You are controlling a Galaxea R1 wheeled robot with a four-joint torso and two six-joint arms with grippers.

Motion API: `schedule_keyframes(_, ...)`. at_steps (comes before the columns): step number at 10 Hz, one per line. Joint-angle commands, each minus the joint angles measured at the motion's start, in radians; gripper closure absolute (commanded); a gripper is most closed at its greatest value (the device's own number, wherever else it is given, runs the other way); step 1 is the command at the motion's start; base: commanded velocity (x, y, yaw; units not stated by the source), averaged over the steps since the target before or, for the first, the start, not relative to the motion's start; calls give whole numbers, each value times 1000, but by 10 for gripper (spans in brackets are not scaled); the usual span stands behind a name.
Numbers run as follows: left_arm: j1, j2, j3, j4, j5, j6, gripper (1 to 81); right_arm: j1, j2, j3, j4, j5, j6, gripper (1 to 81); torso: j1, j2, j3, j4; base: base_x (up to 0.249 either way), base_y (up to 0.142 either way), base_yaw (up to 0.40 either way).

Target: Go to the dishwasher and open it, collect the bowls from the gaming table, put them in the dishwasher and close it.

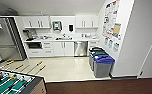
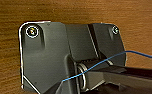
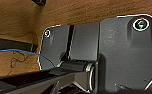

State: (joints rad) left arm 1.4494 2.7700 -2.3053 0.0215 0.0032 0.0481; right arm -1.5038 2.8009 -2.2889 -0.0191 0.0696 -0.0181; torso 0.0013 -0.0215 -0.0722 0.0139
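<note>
1. At your near left sits the table-football table (image 1: pixel 15 83), rods reaching over the pale floor (image 1: pixel 59 67) — give that corner room as you drive in.
2. Centre, far wall: the dishwasher (image 1: pixel 80 48) stands shut under the counter (image 1: pixel 64 39), between white cabinet doors (image 1: pixel 64 48) and the corner. Line up square on its steel front.
3. To the right, the bins (image 1: pixel 101 62) crowd the wall — judge your path between them and the rods.
4. Both arms appear to hang low over wood-grain flooring (image 2: pixel 74 11); I cannot tell whether either gripper is clenched or released.
</note>
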Motion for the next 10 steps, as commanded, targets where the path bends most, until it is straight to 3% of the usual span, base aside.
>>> schedule_keyframes(1, -53, -19, 9, -9, 54, -4, 10, 53, -13, 20, 1, -53, -5, 10, 0, 0, 0, 0, 157, 0, 0)
schedule_keyframes(10, -53, -24, 9, -11, 52, -5, 10, 53, -16, 27, 1, -54, -5, 10, 0, 0, 0, 0, 157, 0, 0)
